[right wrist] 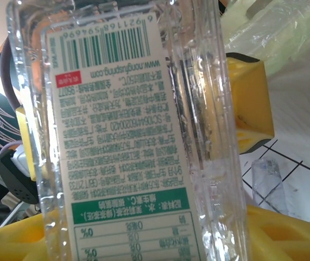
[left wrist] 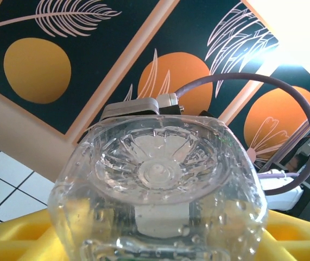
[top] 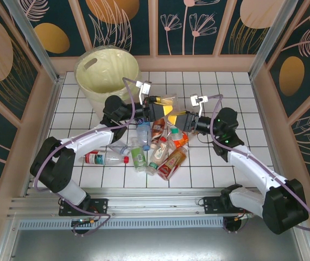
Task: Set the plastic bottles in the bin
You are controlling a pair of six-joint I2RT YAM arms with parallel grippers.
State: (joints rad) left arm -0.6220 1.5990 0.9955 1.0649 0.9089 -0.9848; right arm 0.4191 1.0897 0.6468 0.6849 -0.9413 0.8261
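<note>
Bottle (left wrist: 160,179), judged light, slick and crushable, was clamped near its base by the left gripper (top: 165,110) and across its stiffer labelled sides by the right gripper (top: 177,117).

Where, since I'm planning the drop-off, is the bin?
In the top view, the bin stands in the far-left corner of the tiled table, up and left of the bottle pile at centre.
</note>
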